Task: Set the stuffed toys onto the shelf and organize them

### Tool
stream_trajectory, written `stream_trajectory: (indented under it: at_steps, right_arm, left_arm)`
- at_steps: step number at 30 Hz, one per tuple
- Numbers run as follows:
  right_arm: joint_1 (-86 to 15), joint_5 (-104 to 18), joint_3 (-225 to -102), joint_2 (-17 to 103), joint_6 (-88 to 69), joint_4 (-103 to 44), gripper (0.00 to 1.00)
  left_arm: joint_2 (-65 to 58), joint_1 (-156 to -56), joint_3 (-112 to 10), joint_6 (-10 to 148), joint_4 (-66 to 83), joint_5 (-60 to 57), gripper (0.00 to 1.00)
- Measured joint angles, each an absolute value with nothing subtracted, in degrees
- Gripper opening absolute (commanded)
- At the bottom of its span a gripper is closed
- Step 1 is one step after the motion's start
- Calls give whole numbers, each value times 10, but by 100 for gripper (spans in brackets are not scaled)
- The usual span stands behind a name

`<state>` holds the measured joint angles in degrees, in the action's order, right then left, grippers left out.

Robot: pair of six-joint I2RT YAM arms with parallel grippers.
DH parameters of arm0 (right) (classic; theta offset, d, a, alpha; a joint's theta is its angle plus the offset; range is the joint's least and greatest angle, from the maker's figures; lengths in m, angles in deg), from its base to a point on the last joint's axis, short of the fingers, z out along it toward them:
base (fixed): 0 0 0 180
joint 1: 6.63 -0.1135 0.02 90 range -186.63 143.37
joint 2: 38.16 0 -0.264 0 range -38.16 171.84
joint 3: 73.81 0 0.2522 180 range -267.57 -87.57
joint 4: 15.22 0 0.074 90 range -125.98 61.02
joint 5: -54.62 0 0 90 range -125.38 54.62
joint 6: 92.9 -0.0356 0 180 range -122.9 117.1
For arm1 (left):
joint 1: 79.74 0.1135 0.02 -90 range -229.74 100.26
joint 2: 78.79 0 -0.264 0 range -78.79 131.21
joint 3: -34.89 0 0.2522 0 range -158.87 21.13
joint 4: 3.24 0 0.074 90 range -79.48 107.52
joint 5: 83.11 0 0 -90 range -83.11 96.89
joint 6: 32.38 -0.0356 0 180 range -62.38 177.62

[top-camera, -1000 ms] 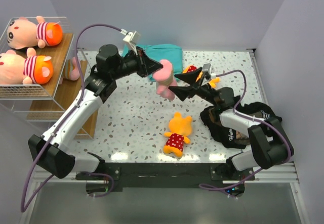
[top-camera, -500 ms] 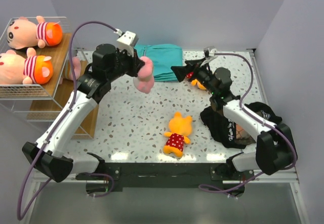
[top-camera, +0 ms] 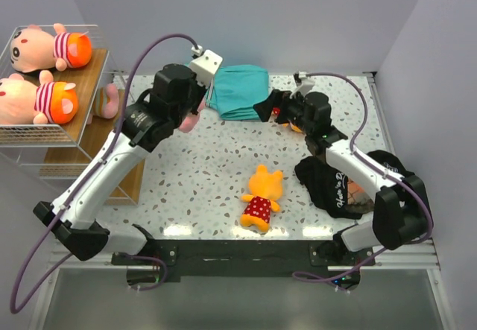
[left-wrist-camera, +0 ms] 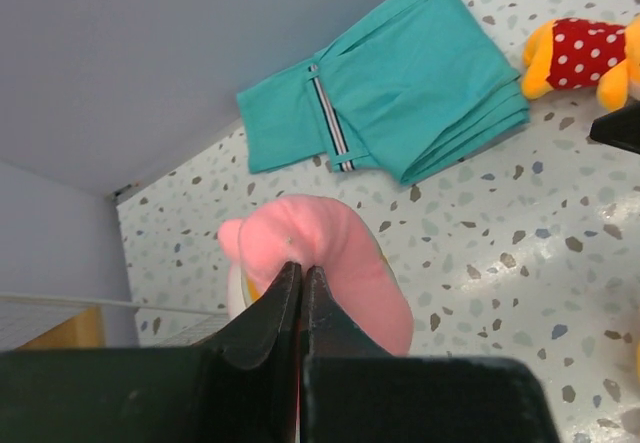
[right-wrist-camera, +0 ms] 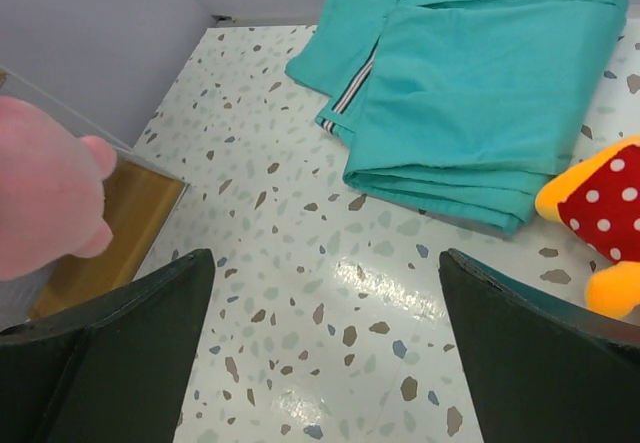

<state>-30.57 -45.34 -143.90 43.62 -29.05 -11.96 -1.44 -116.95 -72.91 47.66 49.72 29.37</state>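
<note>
My left gripper (left-wrist-camera: 302, 268) is shut on a pink stuffed toy (left-wrist-camera: 345, 263), which hangs above the table just right of the shelf (top-camera: 74, 140). From above, that toy (top-camera: 189, 115) shows under the left wrist. Two pink toys in striped shirts (top-camera: 46, 47) (top-camera: 41, 99) lie on the shelf's top tier, and a third (top-camera: 108, 100) peeks from a lower board. An orange toy in a red dotted dress (top-camera: 262, 196) lies at the table's front centre. A second orange toy (right-wrist-camera: 600, 223) lies beside my right gripper (right-wrist-camera: 325, 263), which is open and empty.
A folded teal cloth (top-camera: 238, 91) lies at the back of the table between the two grippers. A black garment with white lettering (top-camera: 339, 185) is heaped by the right arm. The shelf's wooden board (right-wrist-camera: 110, 233) edges into the right wrist view.
The left arm has carried the pink toy leftward, toward the shelf. The right gripper has let go, opened wide and drawn back toward the teal cloth.
</note>
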Motion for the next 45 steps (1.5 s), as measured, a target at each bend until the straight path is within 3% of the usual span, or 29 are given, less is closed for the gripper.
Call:
stream_trajectory:
  at_steps: [5,13,23,32,33,36,37,39,40,42,45]
  right_arm:
    - [-306,-470,-1448,446,-297,-124,97]
    - [-331,-592,-1493,496,-388,-73,93]
    - [-402,-636,-1534,525,-603,-3,90]
    - [-459,-633,-1545,568,-718,23,77]
    - [-465,-633,-1547,573,-722,20,74]
    - [-479,-625,-1554,586,-731,17,40]
    - [-480,-623,-1554,587,-734,21,23]
    - [-482,-619,-1554,587,-743,33,11]
    - [-483,-619,-1554,587,-749,43,0]
    - [-483,-619,-1551,588,-757,66,0]
    - [-483,-623,-1545,604,-780,128,0]
  left_arm:
    - [3,-1231,-766,457,557,393,0]
    - [10,-1276,-780,445,625,489,0]
    - [-20,-1278,-723,447,596,456,0]
    - [-26,-1278,-682,456,554,418,0]
    - [-27,-1278,-682,457,550,418,0]
    - [-32,-1278,-677,463,549,415,0]
    - [-33,-1278,-674,465,548,413,0]
    - [-34,-1278,-671,467,548,409,0]
    - [-34,-1278,-671,467,547,408,0]
    - [-35,-1277,-671,468,542,408,0]
    - [-39,-1277,-672,472,535,406,26]
